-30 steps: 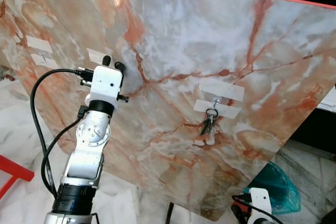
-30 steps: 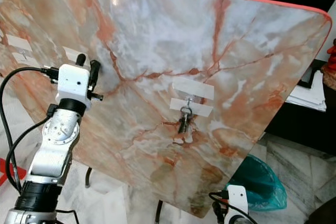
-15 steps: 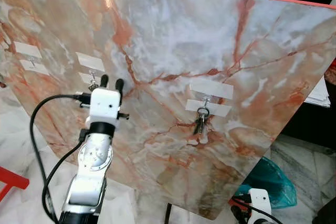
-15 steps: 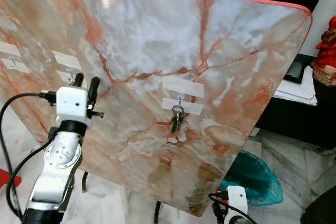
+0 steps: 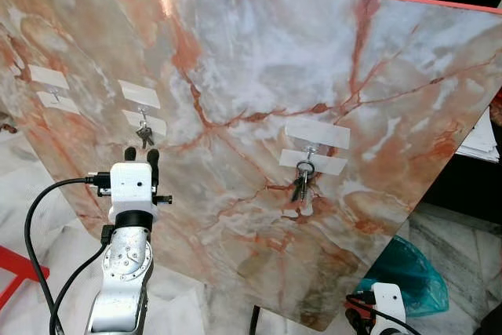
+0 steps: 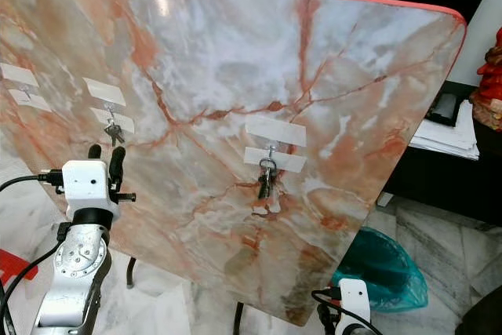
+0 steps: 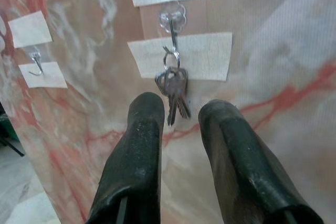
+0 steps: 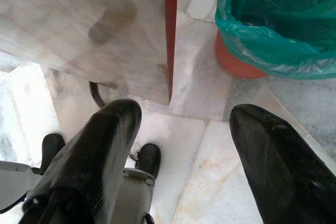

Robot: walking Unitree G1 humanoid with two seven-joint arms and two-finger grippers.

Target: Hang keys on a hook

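Note:
A tilted marble board (image 5: 259,60) carries small hooks under strips of white tape. One bunch of keys (image 5: 143,135) hangs on the second hook from the left (image 7: 172,17). My left gripper (image 5: 140,154) is just below that bunch, open and holding nothing; in the left wrist view the keys (image 7: 172,85) dangle right beyond its fingertips (image 7: 148,109). A second bunch of keys (image 5: 300,182) hangs on the hook further right. The far-left hook (image 5: 53,98) is bare. My right gripper (image 8: 181,114) hangs low, open, over the floor.
A bin with a green bag (image 5: 404,272) stands on the floor below the board's right corner. Papers (image 6: 447,135) lie on a dark surface at the right. A red frame (image 5: 16,272) sits on the floor at the left. The board's red edge (image 8: 170,35) is near my right gripper.
My left gripper has dropped down and back from the second hook, uncovering keys that hang there. The camera has shifted slightly. The right arm stays low.

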